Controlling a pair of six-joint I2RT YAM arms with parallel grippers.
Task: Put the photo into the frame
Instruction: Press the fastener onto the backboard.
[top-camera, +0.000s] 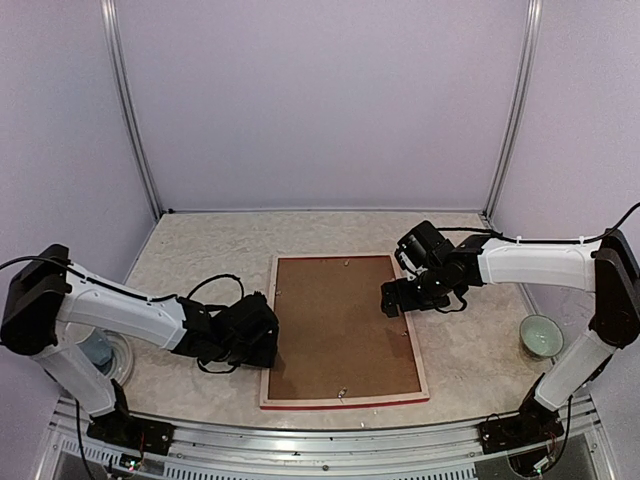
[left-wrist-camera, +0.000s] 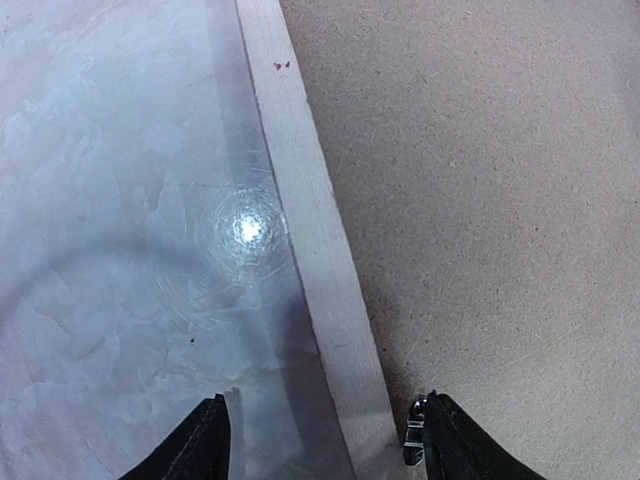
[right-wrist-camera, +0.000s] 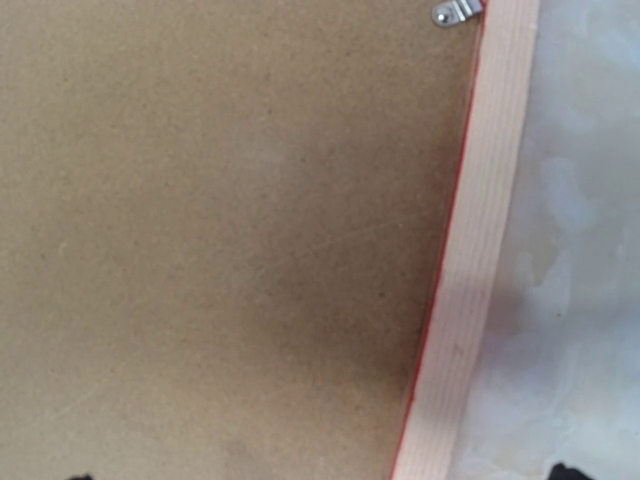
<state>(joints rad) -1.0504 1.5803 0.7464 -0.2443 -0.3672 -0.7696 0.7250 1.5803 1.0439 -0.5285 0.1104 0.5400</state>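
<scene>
Left gripper (left-wrist-camera: 320, 440) spread astride pale-backed, red-edged frame (left-wrist-camera: 310, 250); right gripper (right-wrist-camera: 320, 472) spread over brown backing board (right-wrist-camera: 200, 250)

No text, label, brand, number or sign is legible in any view; the frame (top-camera: 345, 402) and the brown backing board (top-camera: 343, 325), at picture centre in the top view, show plain unmarked surfaces only.

Brown board (top-camera: 345, 325) flat in the middle of the pale table (top-camera: 220, 250). Small green bowl (top-camera: 540, 335) near the right side, well apart from the board. Round white thing (top-camera: 118, 360) at the left, half hidden. Tiny metal clip (right-wrist-camera: 455, 12) on the board's edge.
</scene>
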